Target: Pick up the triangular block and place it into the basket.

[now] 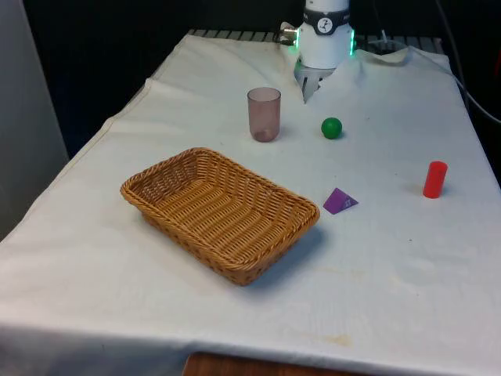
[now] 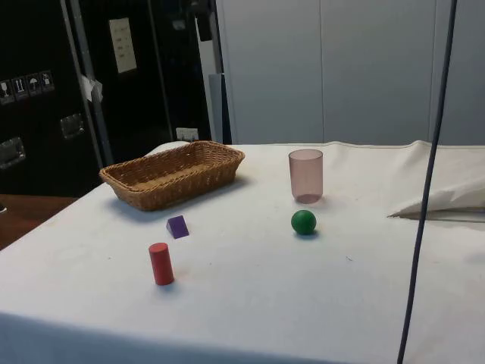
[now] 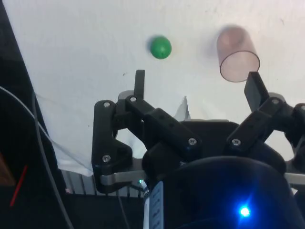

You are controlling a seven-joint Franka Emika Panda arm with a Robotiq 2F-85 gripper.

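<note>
The purple triangular block (image 1: 340, 200) lies on the white cloth just off the basket's corner on the front view's right; the side view has the block (image 2: 177, 226) in front of the basket. The woven wicker basket (image 1: 141, 182) (image 2: 121, 180) sits near the table's middle with nothing in it. My gripper (image 1: 308, 90) hangs above the middle of the table, roughly over the block. In the wrist view the gripper (image 3: 197, 86) is open, its two black fingers (image 3: 139, 83) wide apart and holding nothing.
A translucent pink cup (image 1: 264, 113) (image 2: 305, 175) (image 3: 237, 55) stands behind the basket. A green ball (image 1: 332, 128) (image 2: 303, 221) (image 3: 160, 47) rests beside it. A red cylinder (image 1: 434, 179) (image 2: 161, 263) stands upright toward the front view's right edge.
</note>
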